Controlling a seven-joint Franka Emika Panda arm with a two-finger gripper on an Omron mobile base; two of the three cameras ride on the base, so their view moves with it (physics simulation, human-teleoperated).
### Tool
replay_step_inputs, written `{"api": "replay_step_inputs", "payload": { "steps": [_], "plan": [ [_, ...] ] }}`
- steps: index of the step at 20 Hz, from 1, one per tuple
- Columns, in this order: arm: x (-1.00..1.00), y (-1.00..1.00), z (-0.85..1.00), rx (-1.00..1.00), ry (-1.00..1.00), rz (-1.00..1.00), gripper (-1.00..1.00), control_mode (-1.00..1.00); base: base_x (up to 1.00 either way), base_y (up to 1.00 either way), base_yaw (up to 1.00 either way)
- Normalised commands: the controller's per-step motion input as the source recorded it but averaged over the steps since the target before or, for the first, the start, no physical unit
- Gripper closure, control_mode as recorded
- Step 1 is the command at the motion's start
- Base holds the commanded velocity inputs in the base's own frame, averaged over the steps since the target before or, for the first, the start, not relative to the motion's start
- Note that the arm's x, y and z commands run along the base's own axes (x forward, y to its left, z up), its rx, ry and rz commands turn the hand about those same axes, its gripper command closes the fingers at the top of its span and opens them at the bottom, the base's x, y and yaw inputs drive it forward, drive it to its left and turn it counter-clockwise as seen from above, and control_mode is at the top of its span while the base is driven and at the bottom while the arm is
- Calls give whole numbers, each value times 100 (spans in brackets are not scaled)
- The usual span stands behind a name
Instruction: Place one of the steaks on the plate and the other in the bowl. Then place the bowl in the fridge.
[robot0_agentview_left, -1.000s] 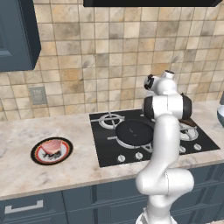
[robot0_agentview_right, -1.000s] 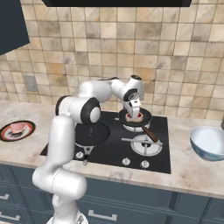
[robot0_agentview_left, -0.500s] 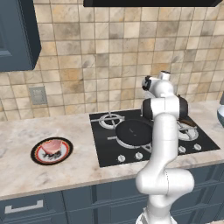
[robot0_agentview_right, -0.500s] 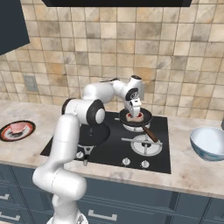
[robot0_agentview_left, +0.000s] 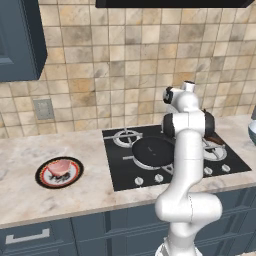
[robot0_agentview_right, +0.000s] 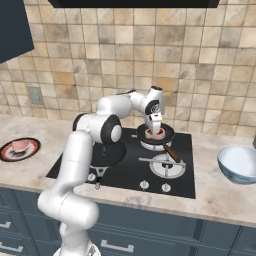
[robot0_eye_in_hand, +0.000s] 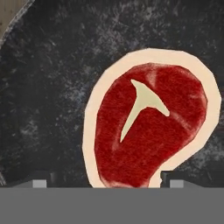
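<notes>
Gripper hovering over the second steak
With the meat right of frame centre, its jaws are straddling the steak in the frying pan, wide apart, gripping nothing; closing off-centre could be pinching only the edge and dropping it.

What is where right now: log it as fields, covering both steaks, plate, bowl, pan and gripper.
steak one: lying on the plate, at the left end of the counter
steak two: flat in the black frying pan on the hob
bowl: on the counter to the right of the hob, nothing visible in it
gripper: pointing down into the pan, jaws open with a fingertip on either side of steak two, not gripping it
fridge: not placed yet
</notes>
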Motion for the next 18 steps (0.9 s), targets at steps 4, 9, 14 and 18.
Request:
{"api": "replay_step_inputs", "payload": {
  "steps": [4, 9, 14, 18],
  "plan": [
    [-40, 0, -54, -3, 0, -17, -100, -100, 0, 0, 0],
    [-15, 0, -82, -9, 5, -17, -100, -100, 0, 0, 0],
    [0, -1, -100, -15, 14, -16, -100, -100, 0, 0, 0],
    [0, -25, -100, -16, 20, -13, -100, -100, 0, 0, 0]
  ]
}}
